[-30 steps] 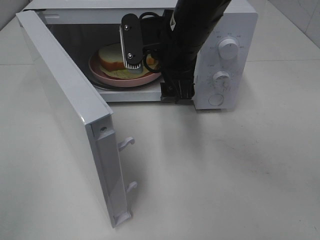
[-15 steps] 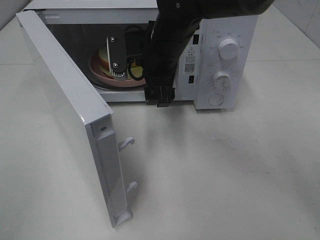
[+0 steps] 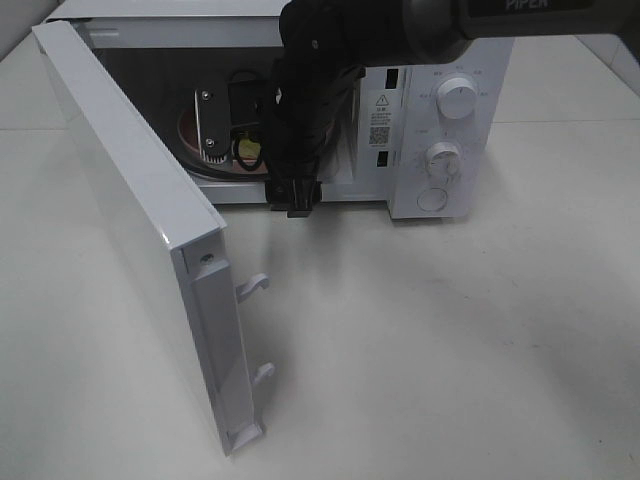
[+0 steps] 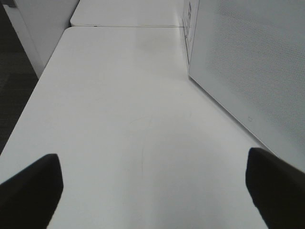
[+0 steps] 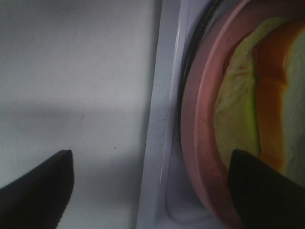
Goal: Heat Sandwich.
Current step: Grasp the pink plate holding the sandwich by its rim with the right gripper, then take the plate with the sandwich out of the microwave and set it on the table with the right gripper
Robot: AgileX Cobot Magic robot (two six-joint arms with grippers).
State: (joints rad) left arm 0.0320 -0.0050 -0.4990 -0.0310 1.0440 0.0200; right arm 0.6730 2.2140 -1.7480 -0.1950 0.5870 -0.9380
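The sandwich [image 5: 259,105] lies on the pink plate [image 5: 202,143] inside the open microwave [image 3: 455,150]. The right gripper [image 5: 147,186] hangs at the doorway with jaws wide and empty, and the left gripper [image 4: 152,183] is also wide over the table [image 4: 124,105]. The sandwich looks soft and light, so I think it is better to hold the stiff plate rim.

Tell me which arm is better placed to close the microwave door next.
Probably the left. Its open pincer hovers over the table just outside the swung-open door. The right pincer is open too, but sits at the oven mouth by the plate with the sandwich.

Even, soft overhead light; microwave [image 3: 440,110] interior dim; right wrist view blurry, claw tips out of focus.
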